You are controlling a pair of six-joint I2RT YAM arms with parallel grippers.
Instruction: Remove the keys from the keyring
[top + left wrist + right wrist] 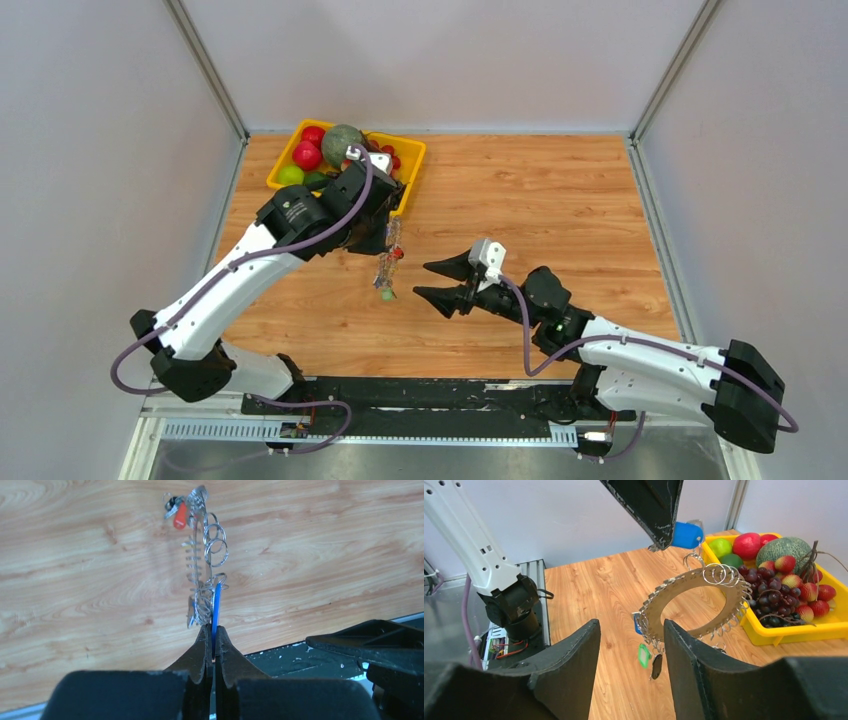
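My left gripper (383, 222) (213, 630) is shut on a blue key (215, 605) (687, 534) and holds it above the table. The keyring (387, 262) (655, 611), a flat silvery loop edged with small wire rings, hangs from that key. A green key (644, 655), a black key (656, 666) and a second blue key (637, 623) dangle at its lower end. A red key (180, 516) shows in the left wrist view. My right gripper (425, 280) (631, 625) is open and empty, just right of the hanging ring, its jaws level with the ring's upper part.
A yellow tray (414, 160) (784, 632) of plastic fruit stands at the back left, close behind the left gripper. The wooden table (560, 210) stretches to the right. Grey walls enclose three sides, and a black rail (440, 395) runs along the near edge.
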